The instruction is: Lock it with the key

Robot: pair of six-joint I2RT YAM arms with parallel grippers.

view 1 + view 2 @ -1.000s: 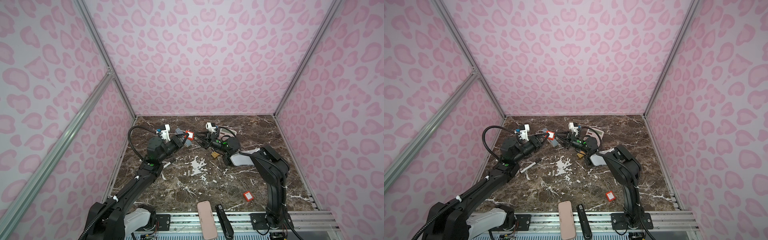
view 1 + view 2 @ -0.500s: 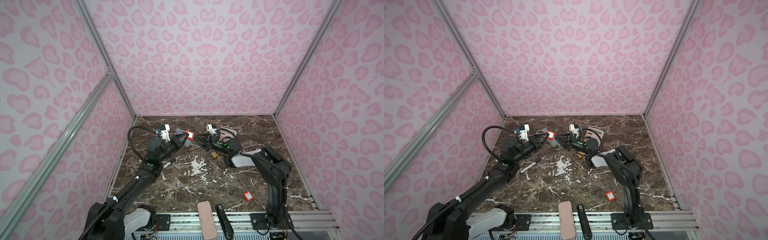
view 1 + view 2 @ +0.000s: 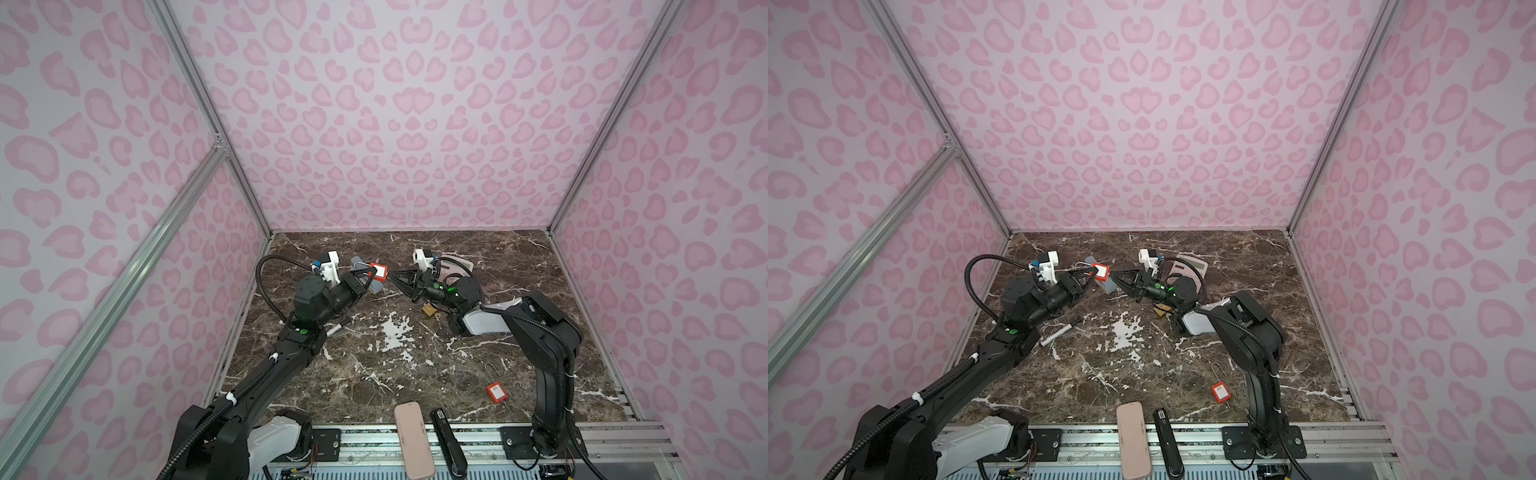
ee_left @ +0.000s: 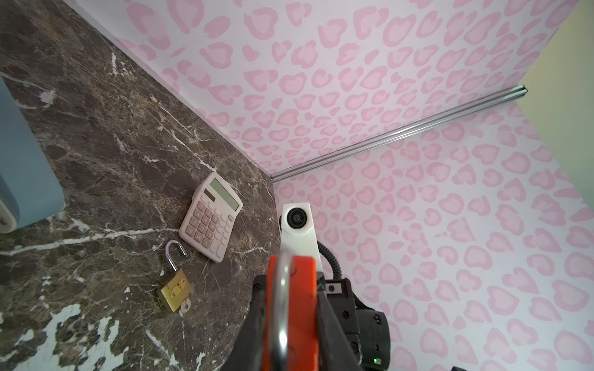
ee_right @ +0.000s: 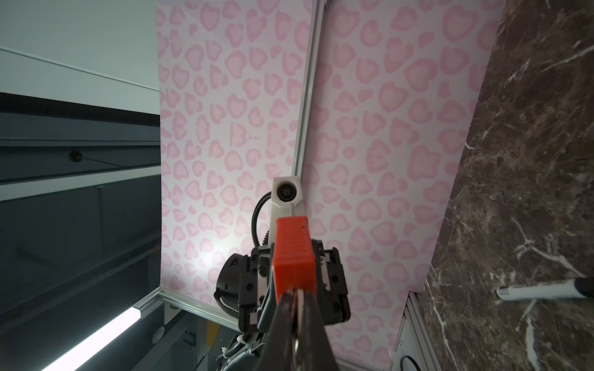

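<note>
Now, in both top views your right gripper (image 3: 392, 277) has pinched its jaws from a visible spread down to nothing, right at the base of the red padlock (image 3: 378, 272). The left gripper (image 3: 365, 277) holds that padlock up off the table (image 3: 415, 365) near the back, jaws narrow around its body. By my reading that closing means the key is gripped, so the turn comes next.

In the left wrist view the padlock body is matte red plastic, blocky and square-edged, with a polished steel shackle (image 4: 280, 305) running up its middle (the brass padlock (image 4: 173, 289) lying open on the marble is not yours to bother with).

In the right wrist view the ribbed red base faces you. A thin, flat silver key (image 5: 298, 321) sits clamped between the black tapered jaws and meets the lock's underside. Whether it is fully seated you cannot tell.
</note>
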